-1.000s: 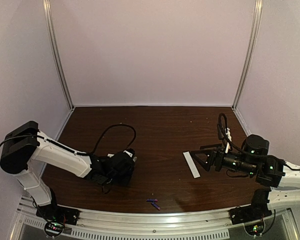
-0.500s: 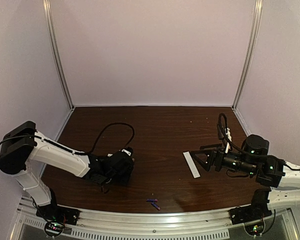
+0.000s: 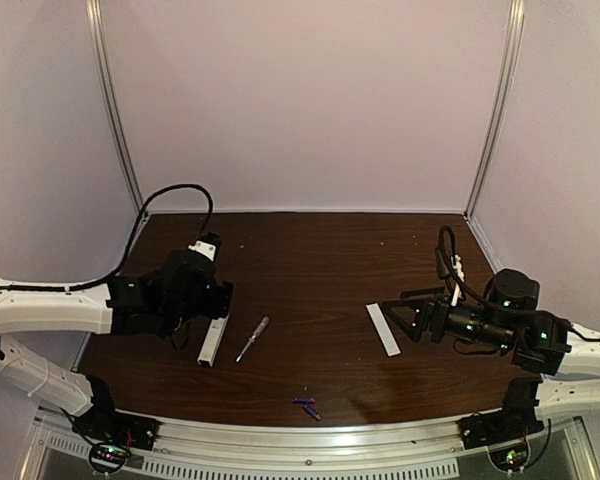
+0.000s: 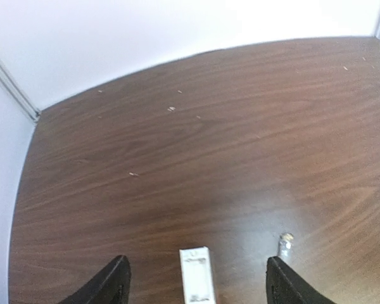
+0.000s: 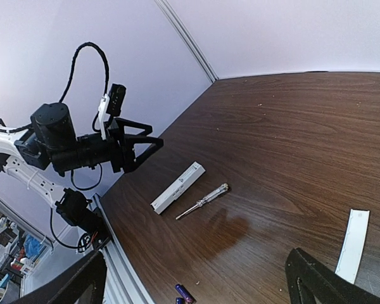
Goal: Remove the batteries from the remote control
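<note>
- The left jaws stand wide apart and hold nothing, raised off the dark brown wooden counter [image 3: 320, 260].
- The slim white rectangular plastic remote control [image 3: 213, 340] lies flat on the counter just below these jaws. In the left wrist view its end appears between the two black fingers [image 4: 117, 282] and touches neither.
- The remote control is a plain white bar. It has a small grey marking at the end nearest the left jaws and a darker line running along its length.
- A slim metal screwdriver with a clear handle [image 3: 252, 339] lies just beside the remote control, on the side toward the right jaws.
- The two tiny blue-purple cylindrical batteries [image 3: 305, 405] lie close together on the counter near its front edge. They are out of the remote control and well apart from both sets of jaws, roughly between them.
- The right jaws are also spread apart and empty.
- A thin flat white cover strip [image 3: 383, 328] lies just beside the tips of the right jaws.
</note>
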Motion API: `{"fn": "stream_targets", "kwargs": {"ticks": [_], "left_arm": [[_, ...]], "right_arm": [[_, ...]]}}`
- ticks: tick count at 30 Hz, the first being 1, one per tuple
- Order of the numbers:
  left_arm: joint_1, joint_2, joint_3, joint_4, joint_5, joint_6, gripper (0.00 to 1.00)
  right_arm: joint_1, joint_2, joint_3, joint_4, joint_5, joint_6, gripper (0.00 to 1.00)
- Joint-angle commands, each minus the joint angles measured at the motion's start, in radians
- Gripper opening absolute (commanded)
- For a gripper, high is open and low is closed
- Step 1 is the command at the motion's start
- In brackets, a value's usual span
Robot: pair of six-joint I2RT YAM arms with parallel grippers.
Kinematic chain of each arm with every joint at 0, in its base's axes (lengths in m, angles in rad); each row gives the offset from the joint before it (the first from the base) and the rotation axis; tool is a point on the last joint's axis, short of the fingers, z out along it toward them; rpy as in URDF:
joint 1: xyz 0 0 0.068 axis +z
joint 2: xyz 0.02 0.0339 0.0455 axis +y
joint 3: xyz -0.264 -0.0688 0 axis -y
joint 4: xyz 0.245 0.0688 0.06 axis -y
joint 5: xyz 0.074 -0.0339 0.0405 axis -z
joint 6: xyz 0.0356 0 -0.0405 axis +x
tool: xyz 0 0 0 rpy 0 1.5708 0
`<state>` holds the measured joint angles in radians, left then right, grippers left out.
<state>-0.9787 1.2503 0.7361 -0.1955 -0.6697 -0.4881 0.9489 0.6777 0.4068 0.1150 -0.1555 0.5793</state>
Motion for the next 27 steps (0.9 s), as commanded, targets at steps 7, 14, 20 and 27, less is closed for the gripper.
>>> {"fn": "stream_targets", "kwargs": {"ticks": [7,14,20,27], "left_arm": [[0.238,-0.142,-0.067,0.155,-0.007,0.167,0.97],[0.414,-0.18,-0.132,0.351,-0.06,0.278,0.97],[0.528,-0.162,-0.216,0.628,-0.076,0.411,0.97],[0.73,-0.023,-0.343,0.943,-0.009,0.445,0.97]], "right_arm": [[0.005,0.002,-0.009,0.006,-0.013,0.005,1.0],[0.006,0.015,-0.01,0.012,-0.01,0.005,1.0],[0.005,0.032,-0.006,0.012,-0.002,0.004,1.0],[0.006,0.047,-0.001,-0.001,0.038,-0.001,1.0]]}}
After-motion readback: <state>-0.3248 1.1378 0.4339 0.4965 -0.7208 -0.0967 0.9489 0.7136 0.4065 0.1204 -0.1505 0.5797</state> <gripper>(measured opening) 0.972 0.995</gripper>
